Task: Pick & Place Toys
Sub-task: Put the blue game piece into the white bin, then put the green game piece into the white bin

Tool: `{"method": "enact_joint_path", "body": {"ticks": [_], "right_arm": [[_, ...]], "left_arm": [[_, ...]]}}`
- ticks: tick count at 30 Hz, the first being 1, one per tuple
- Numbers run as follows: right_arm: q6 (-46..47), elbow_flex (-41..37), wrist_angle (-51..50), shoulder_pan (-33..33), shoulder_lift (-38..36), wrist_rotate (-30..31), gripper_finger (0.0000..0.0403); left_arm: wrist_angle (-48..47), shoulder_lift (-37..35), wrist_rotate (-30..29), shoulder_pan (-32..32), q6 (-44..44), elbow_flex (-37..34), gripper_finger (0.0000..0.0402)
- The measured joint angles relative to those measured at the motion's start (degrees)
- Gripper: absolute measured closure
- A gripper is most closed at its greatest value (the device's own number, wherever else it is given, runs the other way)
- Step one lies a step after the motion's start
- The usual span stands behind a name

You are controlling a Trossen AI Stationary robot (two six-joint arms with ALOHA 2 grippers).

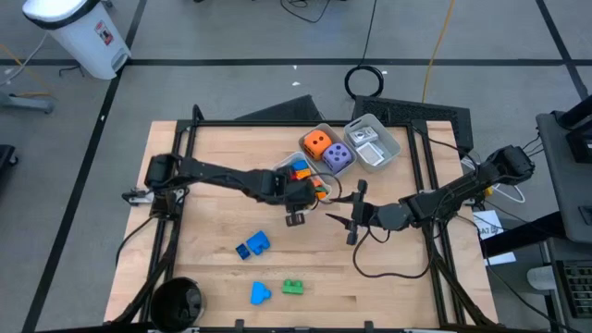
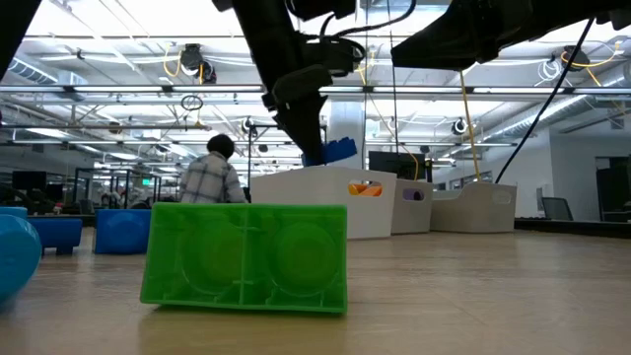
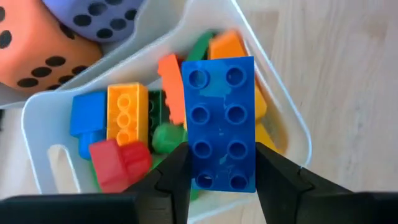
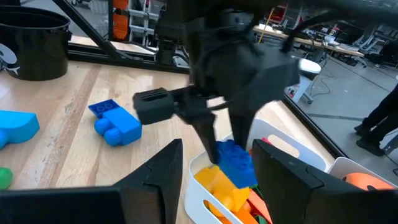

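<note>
My left gripper (image 3: 219, 163) is shut on a blue eight-stud brick (image 3: 221, 121) and hangs over a white tray (image 3: 37, 134) of mixed coloured bricks. An orange die (image 1: 316, 143) and a purple die (image 1: 339, 157) sit in the tray section just beyond. On the table nearer me lie a blue brick (image 1: 252, 244), a blue rounded piece (image 1: 261, 293) and a green brick (image 1: 292, 287), which stands on its long edge (image 2: 246, 258). My right gripper (image 4: 217, 180) hovers open and level to the tray's right, with nothing between its fingers. My left gripper pinches the blue brick's two long sides (image 3: 194, 171) between its two fingers, near one end of the brick. The fingers slant down from above and from the table's left. The brick (image 4: 233, 163) sticks out sideways from the fingertips, studded face toward the wrist, clear above the tray's bricks.
A clear tray (image 1: 375, 143) with grey and white pieces stands at the far right of the dice. A black round container (image 1: 176, 301) sits at the near left corner. A dark cable (image 1: 388, 264) loops over the table's near right. Bare wood lies between the tray and the loose toys.
</note>
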Motion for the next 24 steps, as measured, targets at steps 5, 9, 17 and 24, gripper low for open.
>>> {"method": "enact_joint_path", "body": {"ticks": [5, 9, 17, 24], "right_arm": [[-0.02, 0.0, 0.0, 0.0, 0.0, 0.0, 0.0238], [-0.04, 0.0, 0.0, 0.0, 0.0, 0.0, 0.0238], [-0.02, 0.0, -0.17, 0.0, 0.0, 0.0, 0.0238], [-0.03, -0.04, -0.58, 0.0, 0.02, -0.01, 0.0238]], "left_arm": [[0.83, -0.07, 3.69, 2.4, -4.38, 0.02, 0.0203], [1.16, -0.33, 4.14, 3.18, -4.13, 0.02, 0.013], [-4.77, -2.2, 6.13, 2.35, -6.22, 0.02, 0.005], [-8.42, -7.77, 5.12, -5.99, -10.01, 0.06, 0.0031]]}}
